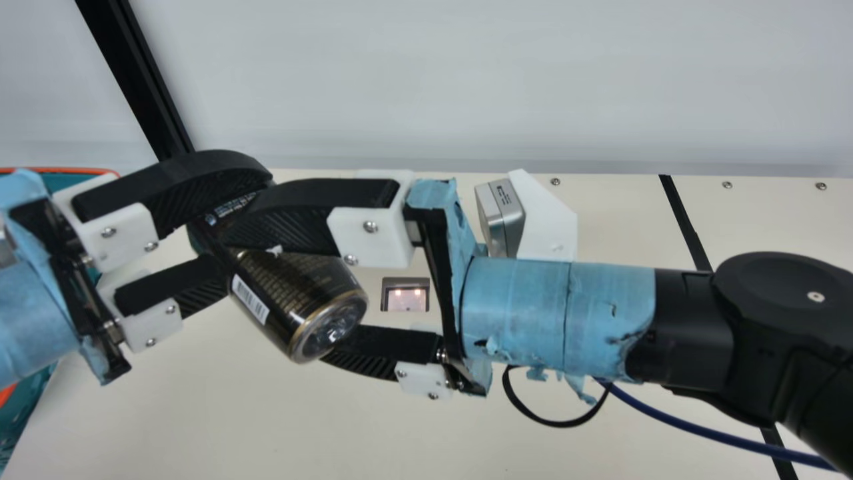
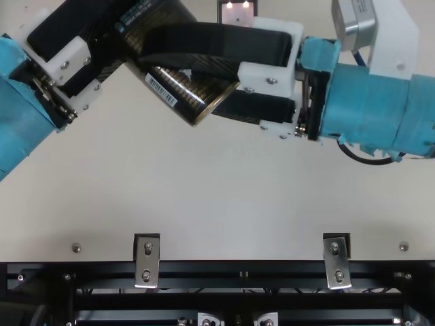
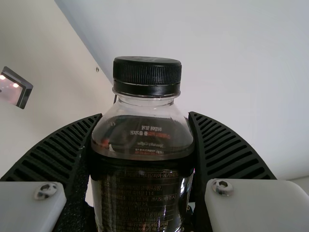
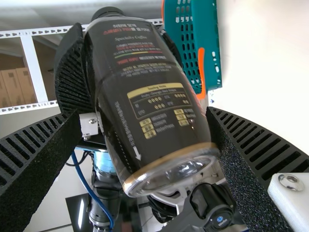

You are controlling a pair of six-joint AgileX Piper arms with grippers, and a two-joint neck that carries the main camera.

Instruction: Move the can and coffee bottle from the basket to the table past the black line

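Pale grey wall [image 1: 466,80], black post [image 1: 141,80]; brown boxes [image 4: 23,84] behind white perforated rack [image 4: 34,67].

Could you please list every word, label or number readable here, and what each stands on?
"Specialty Coffee": on the bottle.
White arrow on the bottle: no words of its own.
Barcode on the bottle: digits too small.
Korean lines and yellow-edged panel on the bottle: too small to quote surely.
Label on the silver camera: too small.
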